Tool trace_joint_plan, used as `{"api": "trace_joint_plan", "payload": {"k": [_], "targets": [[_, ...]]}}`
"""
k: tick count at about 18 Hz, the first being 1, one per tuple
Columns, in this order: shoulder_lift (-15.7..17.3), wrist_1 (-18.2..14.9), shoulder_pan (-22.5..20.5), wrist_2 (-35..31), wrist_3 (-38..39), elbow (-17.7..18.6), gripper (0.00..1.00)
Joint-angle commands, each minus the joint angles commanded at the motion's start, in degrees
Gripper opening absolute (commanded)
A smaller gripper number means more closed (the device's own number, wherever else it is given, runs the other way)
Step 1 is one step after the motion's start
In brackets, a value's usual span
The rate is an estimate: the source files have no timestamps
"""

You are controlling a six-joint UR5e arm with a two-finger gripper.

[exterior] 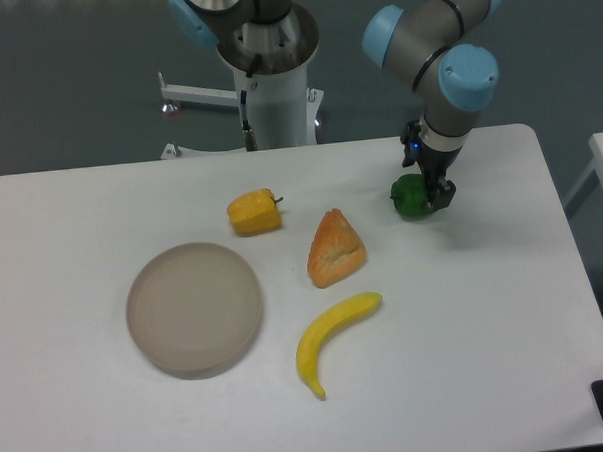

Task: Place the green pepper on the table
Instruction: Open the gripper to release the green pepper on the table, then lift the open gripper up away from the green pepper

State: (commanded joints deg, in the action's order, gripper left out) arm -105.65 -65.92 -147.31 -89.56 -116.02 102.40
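Pepper (411,197) sits far right on the table (505,307), low against the surface or just off it; contact can't be judged from this angle. Gripper (432,193) is down at its right side, fingers dark and partly merged with the pepper's outline. Jaws appear closed around the pepper, but the gap isn't resolvable, so can't tell for certain whether they are gripping or already slack.

Other items: yellow pepper (254,212) far centre, orange wedge (336,249) centre, banana (332,337) near centre, plate (194,307) near left. All well apart from the gripper.

Risks, as judged:
- If the pepper isn't fully seated, release drops it; the rounded, glossy body would likely roll, possibly toward the far edge, which is near.
- Fingers opening unevenly could nudge it sideways.
- Pepper may cling to a pad on retract and get dragged or lifted.
- Pressing further down risks squeezing it out sideways.
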Motion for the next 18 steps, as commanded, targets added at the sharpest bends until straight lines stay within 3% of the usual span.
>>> {"api": "trace_joint_plan", "payload": {"k": [5,8,15,18], "targets": [[0.0,-0.97,1.14,0.7,7.71,-4.48,1.0],[-1.14,-3.77,3.07,0.79,15.52,-9.38,1.0],[-8.16,-9.84,8.08,0.18,27.06,-22.66,1.0],[-11.5,-10.02,10.63,0.09,29.97,-26.54,1.0]]}}
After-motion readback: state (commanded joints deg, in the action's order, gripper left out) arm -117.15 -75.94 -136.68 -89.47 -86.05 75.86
